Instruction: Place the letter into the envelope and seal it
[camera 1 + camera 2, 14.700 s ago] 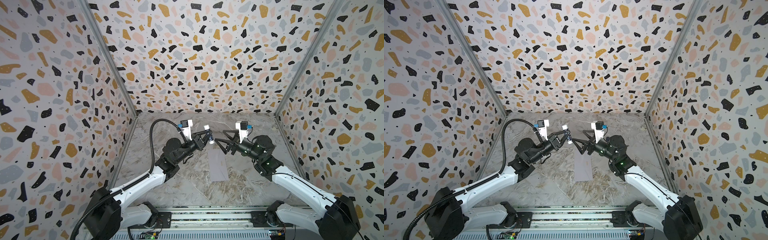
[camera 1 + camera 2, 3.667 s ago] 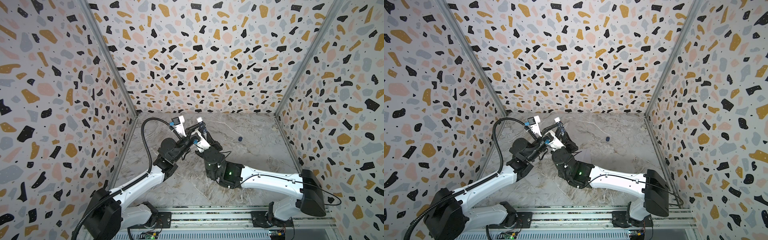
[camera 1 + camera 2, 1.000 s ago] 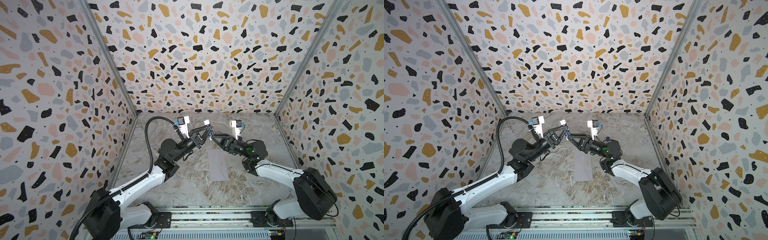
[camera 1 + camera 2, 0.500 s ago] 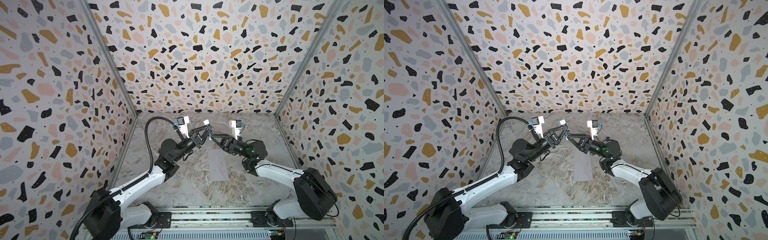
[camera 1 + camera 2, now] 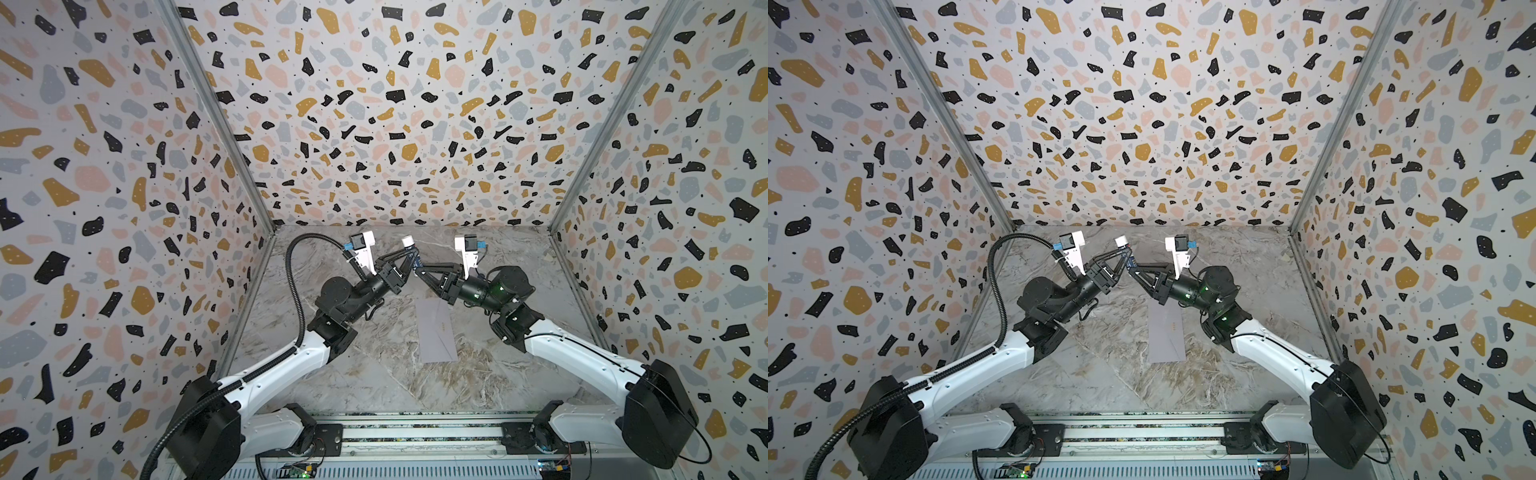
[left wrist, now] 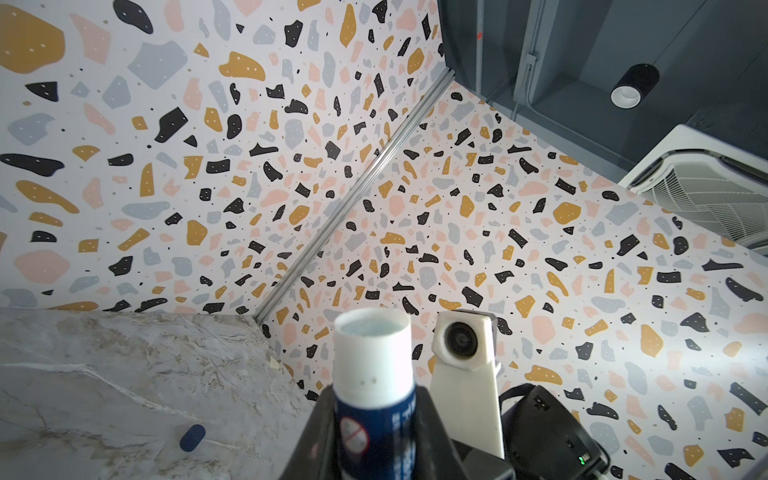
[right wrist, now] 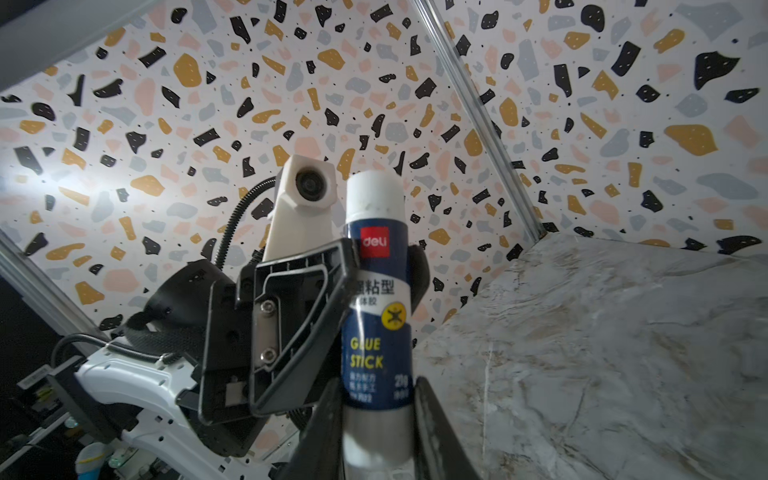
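The lavender-grey envelope lies flat on the marble table, below and between both arms. The letter is not in view. Above the table a blue glue stick with a white upper end is held from two sides. My left gripper is shut on the middle of the glue stick. My right gripper is shut on the lower end of the glue stick. The stick's top is uncapped and shows pale glue.
A small dark blue cap lies on the marble table near the back. Terrazzo-patterned walls close in the left, back and right sides. A rail with both arm bases runs along the front edge.
My right gripper's jaws have narrowed onto the lower end of the glue stick. The left gripper keeps its hold, and both arms have moved up a little, but the envelope has not visibly shifted.
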